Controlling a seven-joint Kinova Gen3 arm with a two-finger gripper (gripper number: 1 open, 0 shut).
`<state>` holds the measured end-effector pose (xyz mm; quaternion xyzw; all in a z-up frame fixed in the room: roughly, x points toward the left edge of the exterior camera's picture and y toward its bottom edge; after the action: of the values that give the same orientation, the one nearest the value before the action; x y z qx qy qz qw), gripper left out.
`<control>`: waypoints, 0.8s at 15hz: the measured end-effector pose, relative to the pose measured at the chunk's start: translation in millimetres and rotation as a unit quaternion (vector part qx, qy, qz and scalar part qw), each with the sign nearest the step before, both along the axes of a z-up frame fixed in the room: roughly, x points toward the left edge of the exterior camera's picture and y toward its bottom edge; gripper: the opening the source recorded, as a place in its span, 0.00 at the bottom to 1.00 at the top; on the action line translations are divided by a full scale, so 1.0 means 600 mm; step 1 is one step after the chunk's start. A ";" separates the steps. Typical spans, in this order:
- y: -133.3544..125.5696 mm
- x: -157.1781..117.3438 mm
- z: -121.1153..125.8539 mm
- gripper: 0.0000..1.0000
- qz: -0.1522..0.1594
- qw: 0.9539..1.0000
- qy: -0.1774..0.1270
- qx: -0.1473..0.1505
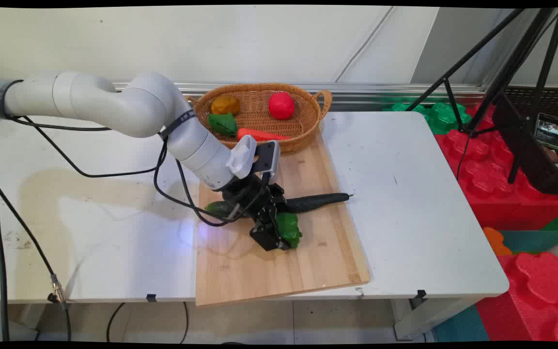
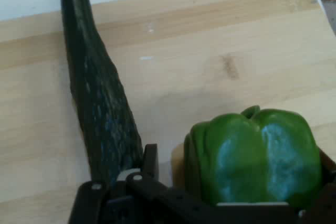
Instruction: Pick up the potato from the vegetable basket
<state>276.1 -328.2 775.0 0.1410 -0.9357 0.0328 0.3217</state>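
Note:
My gripper (image 1: 281, 240) is down on the wooden cutting board (image 1: 308, 271), its fingers open on either side of a green bell pepper (image 1: 289, 229). In the hand view the bell pepper (image 2: 257, 156) fills most of the space between the fingers. The right finger is against it, and a narrow strip of board shows between it and the left finger (image 2: 150, 160). A long dark cucumber (image 1: 313, 202) lies on the board just behind the hand. The hand view shows the cucumber (image 2: 100, 108) running down under the left finger.
A wicker basket (image 1: 259, 88) at the board's far end holds a red fruit (image 1: 281, 105), a brownish fruit (image 1: 225, 104), a green vegetable (image 1: 222, 123) and a carrot (image 1: 259, 135). A black tripod (image 1: 502, 72) and red foam blocks (image 1: 492, 165) stand right of the table.

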 end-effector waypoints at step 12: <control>0.022 0.077 0.078 1.00 0.029 0.999 0.024 -0.028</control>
<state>322.3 -315.2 821.6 0.1597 -0.9221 0.0646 0.3464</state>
